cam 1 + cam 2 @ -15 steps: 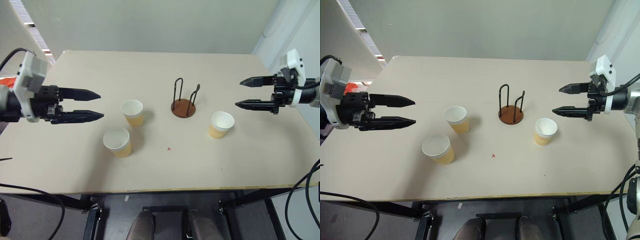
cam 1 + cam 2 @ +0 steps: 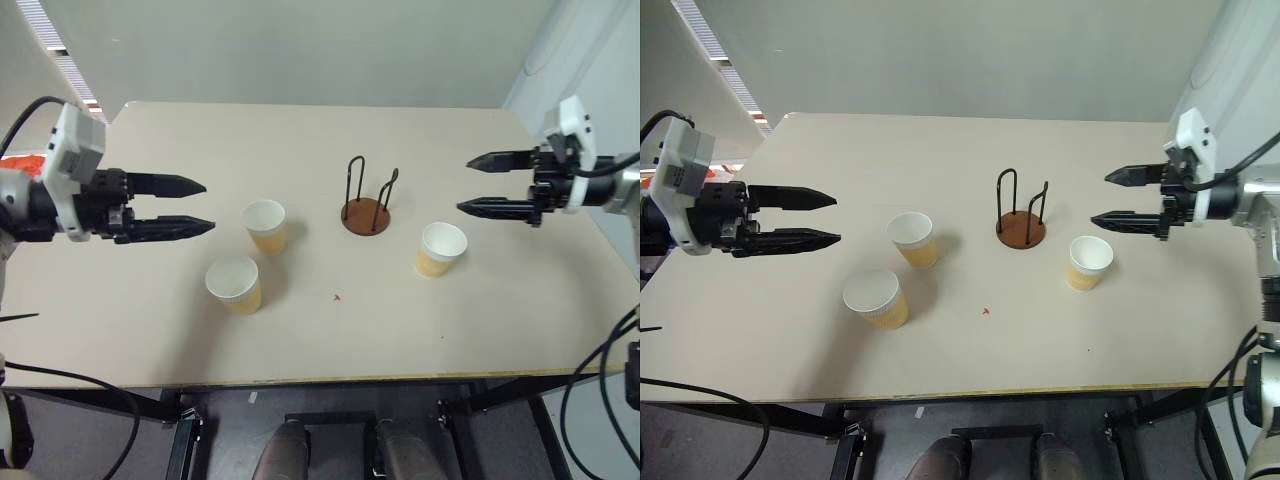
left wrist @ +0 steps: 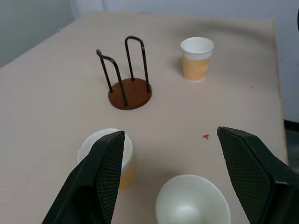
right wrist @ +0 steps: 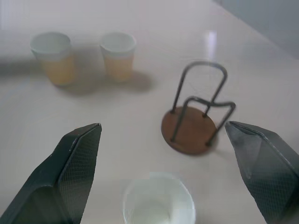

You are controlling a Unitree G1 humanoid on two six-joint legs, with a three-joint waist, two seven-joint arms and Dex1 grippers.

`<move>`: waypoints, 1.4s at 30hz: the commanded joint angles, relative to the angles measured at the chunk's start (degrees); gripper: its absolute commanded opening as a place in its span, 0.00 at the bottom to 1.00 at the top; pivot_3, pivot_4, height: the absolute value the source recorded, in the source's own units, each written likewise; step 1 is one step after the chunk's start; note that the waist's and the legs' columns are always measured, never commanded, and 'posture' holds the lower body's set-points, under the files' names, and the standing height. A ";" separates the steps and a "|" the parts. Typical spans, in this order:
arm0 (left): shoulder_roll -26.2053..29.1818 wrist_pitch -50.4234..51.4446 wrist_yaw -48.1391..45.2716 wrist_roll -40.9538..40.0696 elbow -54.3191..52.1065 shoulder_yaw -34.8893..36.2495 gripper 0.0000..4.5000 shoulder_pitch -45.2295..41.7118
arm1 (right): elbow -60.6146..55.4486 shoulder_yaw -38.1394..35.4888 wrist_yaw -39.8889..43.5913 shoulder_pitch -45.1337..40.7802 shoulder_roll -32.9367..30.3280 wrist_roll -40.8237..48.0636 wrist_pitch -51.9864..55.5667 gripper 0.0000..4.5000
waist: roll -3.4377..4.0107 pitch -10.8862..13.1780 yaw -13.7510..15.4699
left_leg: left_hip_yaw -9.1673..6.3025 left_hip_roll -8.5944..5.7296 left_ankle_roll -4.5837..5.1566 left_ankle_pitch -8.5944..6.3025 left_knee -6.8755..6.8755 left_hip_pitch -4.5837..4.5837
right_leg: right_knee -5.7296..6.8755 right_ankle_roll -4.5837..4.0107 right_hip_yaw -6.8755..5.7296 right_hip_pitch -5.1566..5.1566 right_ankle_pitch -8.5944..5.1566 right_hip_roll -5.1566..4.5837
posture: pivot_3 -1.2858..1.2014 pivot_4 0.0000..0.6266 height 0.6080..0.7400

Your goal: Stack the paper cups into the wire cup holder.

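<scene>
While both end effectors gape empty | paper cups (image 2: 264, 224) tan, ribbed (white inside) | wire cup holder (image 2: 366, 215) upright.

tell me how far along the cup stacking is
Nothing looks done yet: the wire holder stands empty. Three cups sit upright on the table, two on its left and one on its right. Nothing is in hand: the left gripper and right gripper hover open. All three cups remain.
</scene>
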 commanded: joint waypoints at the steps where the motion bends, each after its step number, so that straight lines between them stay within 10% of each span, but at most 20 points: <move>1: -1.81 -2.27 3.70 2.90 1.20 -1.04 0.77 -3.91 | -2.58 0.28 -11.10 -2.93 5.00 -1.12 6.35 1.00 | 0.00 0.00 -0.02 | 0.00 0.00 0.01 0.00 0.01 0.04 | 0.01 0.00 0.00 0.04 0.00 0.00 | 0.52 0.24 1.00; 12: -5.60 -3.08 6.33 5.39 -0.28 -3.60 0.77 -5.29 | -3.07 0.30 -34.05 -5.73 19.14 -1.74 26.76 1.00 | 0.01 0.01 0.09 | -0.04 -0.03 0.04 0.01 -0.01 -0.04 | -0.02 0.22 -0.05 -0.07 0.20 -0.01 | 0.52 0.24 1.00; 29: -5.71 -1.82 7.71 5.81 -3.34 -3.46 0.77 -3.85 | 8.60 0.49 -46.53 -5.87 29.54 -6.41 17.50 1.00 | 0.01 0.00 0.07 | -0.08 -0.04 0.01 -0.02 -0.02 -0.12 | 0.00 0.31 -0.06 -0.19 0.25 0.00 | 0.52 0.24 1.00; 42: -4.95 -0.35 7.86 5.64 -4.92 -3.24 0.77 -4.07 | 12.83 0.71 -45.82 -8.21 30.55 -7.00 11.81 0.12 | 0.01 0.00 0.04 | -0.09 -0.04 -0.07 -0.07 -0.06 -0.23 | -0.01 0.31 -0.08 -0.29 0.26 -0.01 | 0.52 0.24 1.00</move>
